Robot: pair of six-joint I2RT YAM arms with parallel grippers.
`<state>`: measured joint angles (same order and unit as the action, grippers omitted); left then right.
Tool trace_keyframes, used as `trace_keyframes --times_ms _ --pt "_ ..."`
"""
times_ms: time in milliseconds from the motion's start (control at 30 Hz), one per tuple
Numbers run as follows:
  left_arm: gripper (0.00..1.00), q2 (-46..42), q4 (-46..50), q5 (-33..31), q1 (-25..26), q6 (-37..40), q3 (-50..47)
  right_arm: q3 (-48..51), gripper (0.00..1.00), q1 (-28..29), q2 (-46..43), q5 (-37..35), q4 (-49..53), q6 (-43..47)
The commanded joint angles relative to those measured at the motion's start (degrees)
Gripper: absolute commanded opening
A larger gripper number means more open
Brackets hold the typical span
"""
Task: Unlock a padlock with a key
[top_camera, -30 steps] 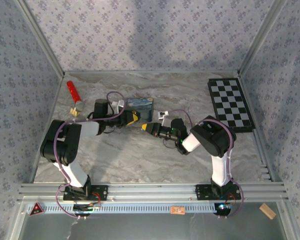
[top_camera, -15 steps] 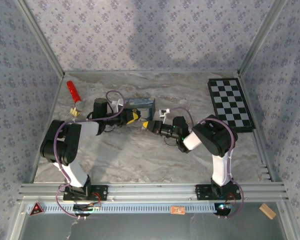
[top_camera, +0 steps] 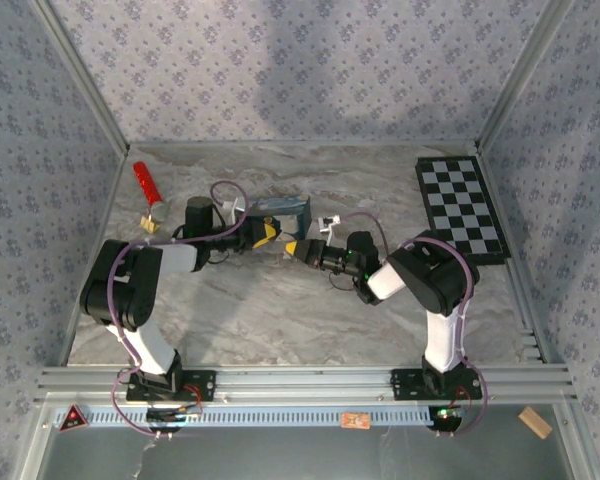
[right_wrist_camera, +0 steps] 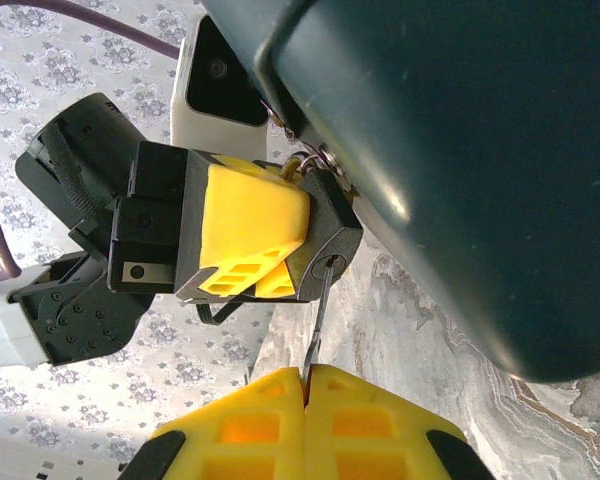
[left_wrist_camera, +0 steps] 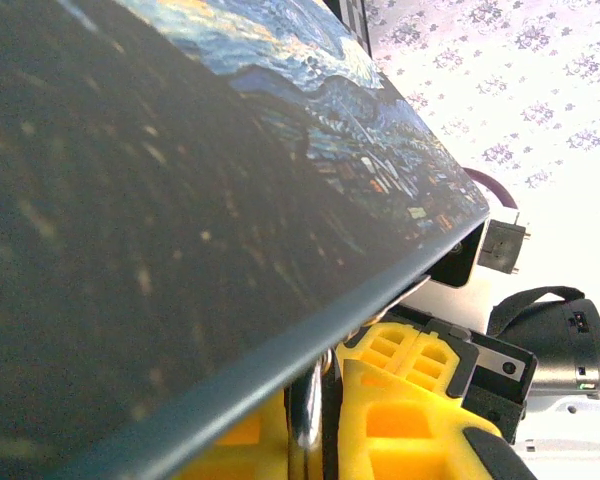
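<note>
In the right wrist view the small black padlock [right_wrist_camera: 332, 240] is clamped between the yellow fingers [right_wrist_camera: 245, 220] of my left gripper. A thin metal key [right_wrist_camera: 317, 325] has its tip in the padlock's keyhole. Its other end is pinched in my shut right gripper [right_wrist_camera: 305, 378]. In the left wrist view my left gripper [left_wrist_camera: 325, 425] is shut, with a silver part of the padlock [left_wrist_camera: 305, 410] between its fingers. From above, the left gripper [top_camera: 265, 235] and right gripper [top_camera: 295, 248] meet tip to tip in front of the blue tin.
A blue painted tin [top_camera: 280, 209] lies right behind the grippers and looms close over both wrist cameras [left_wrist_camera: 180, 200] [right_wrist_camera: 460, 150]. A red stick [top_camera: 147, 183] and a small wooden block [top_camera: 150, 224] sit far left. A chessboard [top_camera: 462, 208] lies at the right.
My right gripper has risen a little with the key, keeping about the same gap to the left gripper. The blue tin looks about as wide from above as a second ago.
</note>
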<state>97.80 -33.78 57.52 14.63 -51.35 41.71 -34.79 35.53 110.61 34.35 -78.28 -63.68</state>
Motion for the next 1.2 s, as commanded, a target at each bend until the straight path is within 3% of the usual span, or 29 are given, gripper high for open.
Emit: trace_keyframes --times_ms 0,1167 --pt "0.0 -1.03 -7.2 3.3 -0.22 0.53 0.39 -1.24 0.0 0.4 -1.35 1.21 -1.53 -0.56" --pt "0.0 -1.29 -8.58 4.25 -0.04 -0.85 0.28 -1.5 0.0 -0.05 0.2 -0.2 -1.47 -1.18"
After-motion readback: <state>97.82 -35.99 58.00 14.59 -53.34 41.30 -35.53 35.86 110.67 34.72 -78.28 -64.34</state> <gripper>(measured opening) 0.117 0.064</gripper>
